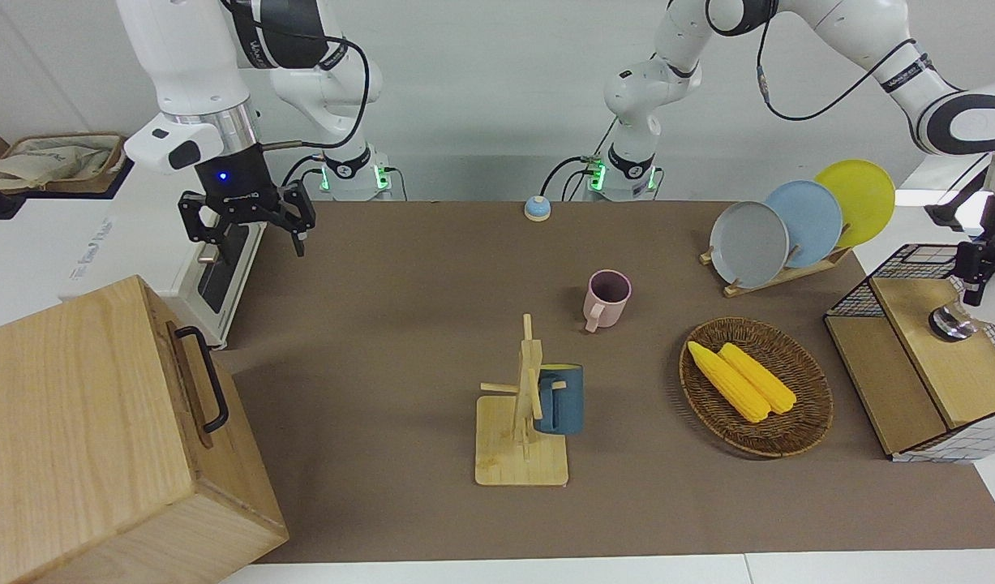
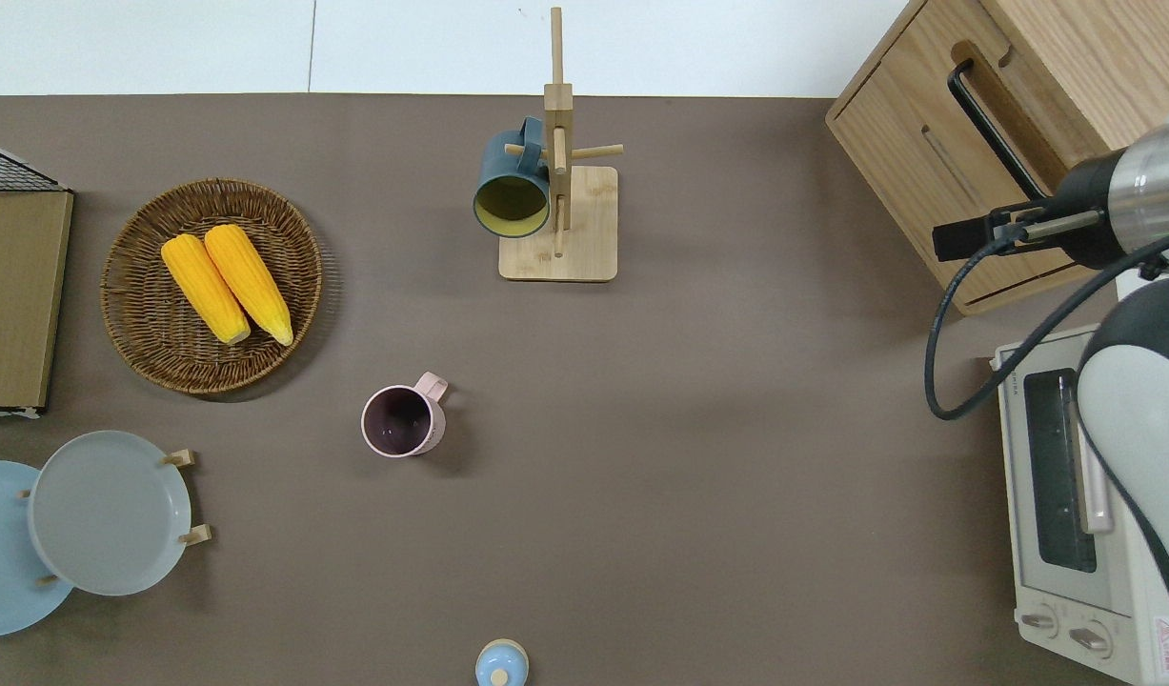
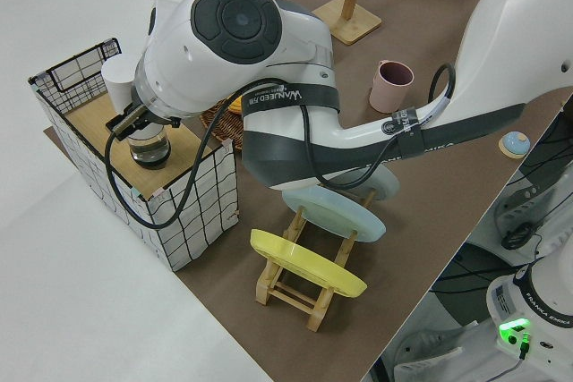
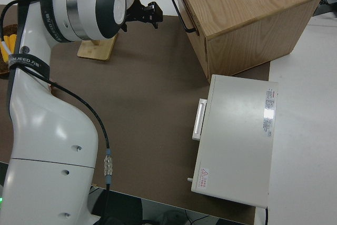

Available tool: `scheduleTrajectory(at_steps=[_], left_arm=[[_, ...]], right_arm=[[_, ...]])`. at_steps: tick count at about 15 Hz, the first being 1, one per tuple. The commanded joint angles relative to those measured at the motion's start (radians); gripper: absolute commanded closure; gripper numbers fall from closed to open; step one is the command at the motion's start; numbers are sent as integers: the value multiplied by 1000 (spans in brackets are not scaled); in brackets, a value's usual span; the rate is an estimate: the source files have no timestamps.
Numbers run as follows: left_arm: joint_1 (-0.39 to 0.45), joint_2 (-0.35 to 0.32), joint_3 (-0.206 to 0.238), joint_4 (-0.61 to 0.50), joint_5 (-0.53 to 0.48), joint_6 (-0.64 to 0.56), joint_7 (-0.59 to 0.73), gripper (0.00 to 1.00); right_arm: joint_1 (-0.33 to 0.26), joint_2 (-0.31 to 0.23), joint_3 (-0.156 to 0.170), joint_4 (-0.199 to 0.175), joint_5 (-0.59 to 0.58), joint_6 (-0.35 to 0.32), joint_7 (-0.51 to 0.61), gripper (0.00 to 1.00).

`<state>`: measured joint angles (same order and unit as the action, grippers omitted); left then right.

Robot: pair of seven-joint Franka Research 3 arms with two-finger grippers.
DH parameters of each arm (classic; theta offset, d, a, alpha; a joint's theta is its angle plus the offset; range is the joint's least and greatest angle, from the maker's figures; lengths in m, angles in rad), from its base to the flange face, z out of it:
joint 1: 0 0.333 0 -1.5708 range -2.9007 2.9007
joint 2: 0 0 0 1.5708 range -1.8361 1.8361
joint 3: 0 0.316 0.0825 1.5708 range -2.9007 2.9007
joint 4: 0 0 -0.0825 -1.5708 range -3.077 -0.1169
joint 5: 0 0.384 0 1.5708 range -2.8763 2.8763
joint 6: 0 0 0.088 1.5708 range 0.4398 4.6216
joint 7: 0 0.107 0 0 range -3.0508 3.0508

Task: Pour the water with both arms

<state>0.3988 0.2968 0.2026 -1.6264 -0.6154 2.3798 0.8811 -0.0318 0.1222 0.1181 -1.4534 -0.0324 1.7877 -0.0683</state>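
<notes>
While the right hand point(image 1: 246, 231) hangs with its fingers spread wide and nothing between them, near the wooden box at the right arm's end of the worktop point(image 1: 400, 324), the left hand point(image 1: 974, 272) reaches down to a glass jar point(image 1: 951, 322) on the wooden top of the wire basket point(image 1: 919, 268); whether its fingers have closed cannot be told. A pink mug point(image 1: 606, 298) stands upright mid-worktop. Farther from the robots, a blue mug point(image 1: 559, 399) hangs on the wooden mug tree point(image 1: 523, 422). Two corn cobs point(image 1: 740, 380) lie in the wicker tray point(image 1: 805, 414).
</notes>
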Motion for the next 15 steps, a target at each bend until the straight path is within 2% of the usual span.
scheduleTrajectory(at_steps=[1, 5, 6, 7, 8, 11, 13, 15], left_arm=[[15, 21, -9, 46, -29, -13, 22, 922], [15, 22, -8, 46, -29, -11, 19, 766], [15, 25, -8, 48, -29, -11, 21, 609], [14, 28, -8, 48, -29, -10, 21, 96], [12, 28, -9, 46, -29, -1, 16, 5], [3, 25, -9, 49, -15, -7, -4, 2], [-3, 18, -2, 48, 12, -16, -63, 2], [-5, 1, -5, 51, 122, -52, -149, 2]], right_arm=[[-14, -7, 8, -2, 14, 3, -10, 11], [-14, -7, 9, -2, 14, 4, -10, 11], [-14, -9, 9, -2, 14, 4, -10, 11], [-14, -15, 8, -2, 14, 3, -10, 11], [-14, -15, 8, -2, 14, 2, -10, 11], [-14, -15, 8, -2, 12, 4, -10, 11], [-14, -15, 8, -2, 14, 3, -10, 11], [-14, -15, 8, -2, 14, 4, -10, 11]])
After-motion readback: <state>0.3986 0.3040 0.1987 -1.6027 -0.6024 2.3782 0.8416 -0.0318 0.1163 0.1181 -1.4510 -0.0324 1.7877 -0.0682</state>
